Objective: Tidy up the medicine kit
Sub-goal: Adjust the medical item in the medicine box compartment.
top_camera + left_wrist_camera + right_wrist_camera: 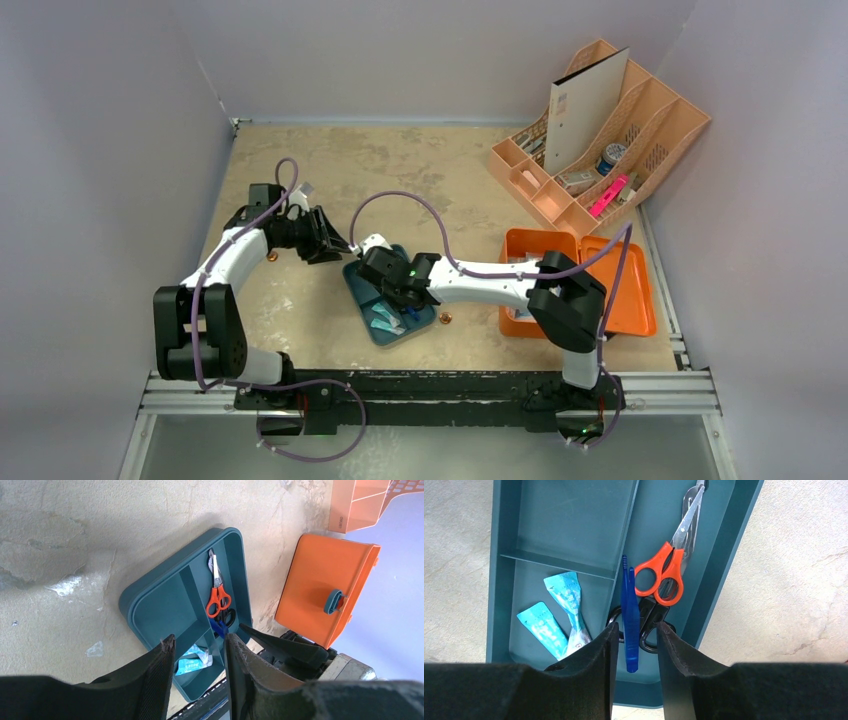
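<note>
The medicine kit (630, 300) is a bright orange case lying open at the right of the table; the left wrist view shows its orange shell and grey-blue latch (320, 585). A dark teal tray (358, 280) holds orange scissors (664, 575), black scissors (649, 625), blue tweezers (629, 615) and two light blue packets (544, 627). My right gripper (637, 625) hangs low over the tray's near end, open, with the tweezers lying between its fingers and a gap on each side. My left gripper (199, 639) is open and empty, just left of the tray.
A pale peach desk organizer (600, 130) with a folder, pens and small items stands at the back right. Two small orange-brown bits lie on the table, one by the tray (445, 318) and one under the left arm (272, 256). Walls close in both sides.
</note>
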Robot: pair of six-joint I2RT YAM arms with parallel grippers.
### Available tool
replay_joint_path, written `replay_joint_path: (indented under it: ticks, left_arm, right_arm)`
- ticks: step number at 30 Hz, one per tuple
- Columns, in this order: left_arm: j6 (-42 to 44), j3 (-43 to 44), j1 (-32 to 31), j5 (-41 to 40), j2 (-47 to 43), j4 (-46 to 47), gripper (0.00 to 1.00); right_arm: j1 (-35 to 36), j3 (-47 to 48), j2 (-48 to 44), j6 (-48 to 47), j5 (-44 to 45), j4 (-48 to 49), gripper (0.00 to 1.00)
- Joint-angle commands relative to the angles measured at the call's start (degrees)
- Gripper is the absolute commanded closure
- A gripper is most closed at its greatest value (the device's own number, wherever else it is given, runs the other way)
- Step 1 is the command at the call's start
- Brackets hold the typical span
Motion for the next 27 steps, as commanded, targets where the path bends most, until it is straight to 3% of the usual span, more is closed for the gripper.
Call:
replay_joint_path:
  ticks: [1,27]
  left_arm:
    - [1.19,0.46,0.42,0.87,0.04,0.46,0.62]
    - [1.03,0.10,0.44,1.02,0.48,0.82,0.62]
  right_arm:
    - [0.38,1.15,0.87,-0.04,0.12,-0.62,0.64]
    - [-0.33,2.00,1.35,-1.64,1.52,-3.69,0.70]
